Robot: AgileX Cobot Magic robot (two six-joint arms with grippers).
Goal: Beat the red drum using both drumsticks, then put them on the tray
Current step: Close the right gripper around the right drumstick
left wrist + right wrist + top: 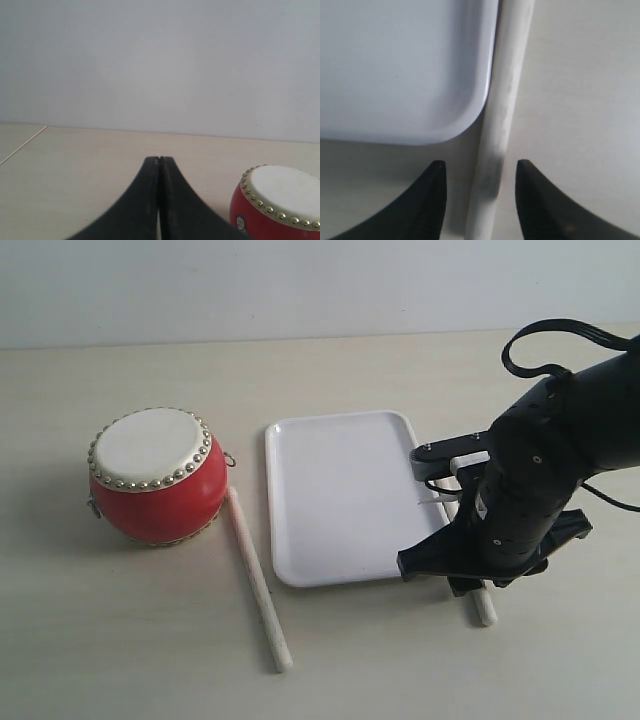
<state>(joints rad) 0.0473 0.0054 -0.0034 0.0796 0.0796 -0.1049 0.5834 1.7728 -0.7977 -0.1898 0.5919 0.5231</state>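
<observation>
Drumsticks: first drumstick (258,580) between red drum (155,475) and tray (340,490); second drumstick (502,115) just beside tray's other long side.
Handling: probably light, stiff, rolls easily; take mid-shaft.
Tray: nothing in it.
Right gripper (480,162): open astride second drumstick, not gripping.
Left gripper (159,159): jaws together, empty.

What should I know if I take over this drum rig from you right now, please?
Left gripper: shut, empty, raised well above the table, away from the red drum.
Right gripper: open, straddling one drumstick that lies on the table along the edge of the tray, on the exterior view's right; not yet gripped.
Other drumstick: on the table between drum and tray.
Done: nothing visible; no stick on the tray.
Left: grasp both sticks, beat the drum, put them on the tray.
</observation>
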